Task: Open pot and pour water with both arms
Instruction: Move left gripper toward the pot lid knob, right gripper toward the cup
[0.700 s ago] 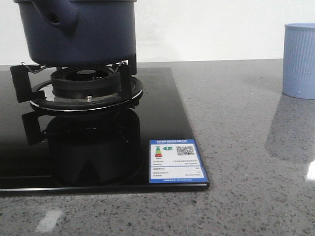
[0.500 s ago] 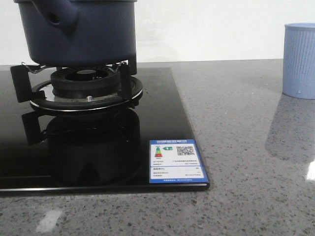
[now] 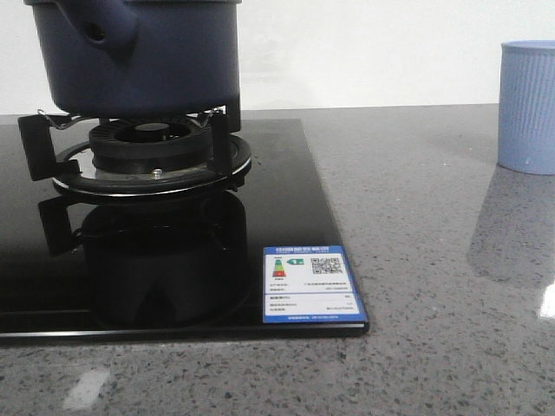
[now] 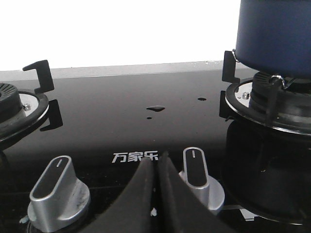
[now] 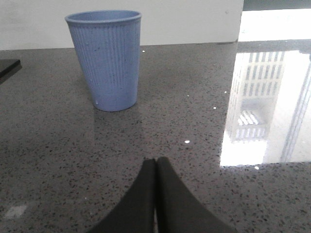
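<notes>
Nearest us, our left end effector point(image 4: 156, 167) and right end effector point(image 5: 155, 170) are both pressed together on nothing, low over the stove point(image 4: 121, 116) and the bench point(image 5: 194, 121). Farther off, the pot point(image 3: 139, 52) sits on its burner point(image 3: 152, 152) and the cup point(image 5: 104, 58) stands well apart, so we judge nothing is begun: opening and pouring both remain.

Across the front views almost nothing has changed. The pot point(image 3: 139, 52) on the burner point(image 3: 152, 152) sits at the same height in frame as in the earliest view, its handle point(image 3: 108, 26) cropped the same by the upper edge.
</notes>
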